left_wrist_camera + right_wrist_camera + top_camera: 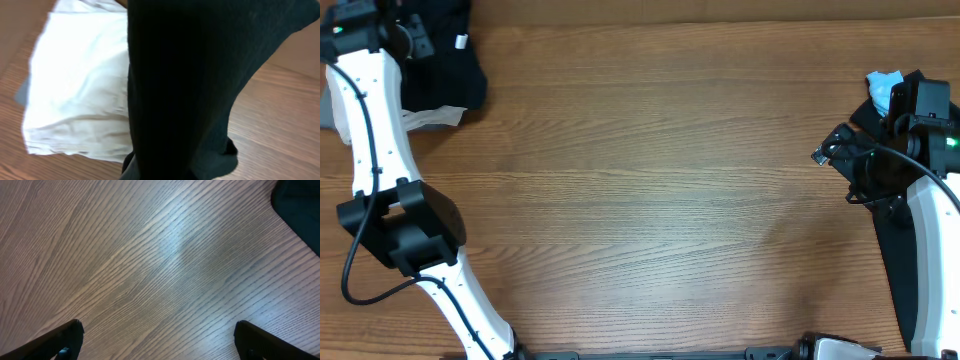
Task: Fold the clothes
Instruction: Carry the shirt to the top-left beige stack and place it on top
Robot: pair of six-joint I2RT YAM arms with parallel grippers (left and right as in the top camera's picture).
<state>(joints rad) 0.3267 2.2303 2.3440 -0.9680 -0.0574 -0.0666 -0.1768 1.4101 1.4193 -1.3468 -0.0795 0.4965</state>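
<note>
Where the overhead view reaches its upper left corner, the large black fabric garment (445,70) with a small white square label (461,42) hangs over a white cloth piece (430,118), the left gripper (415,40) upon it. At the right edge, the right gripper (835,172) hangs spread wide over the brown wooden table (650,200), near a light blue printed piece (885,88). In the left wrist view that garment (190,90) bunches at the lower edge, hiding clenched jaws that appear to pinch it. In the right wrist view both fingers (65,340) stand apart above the wood.
</note>
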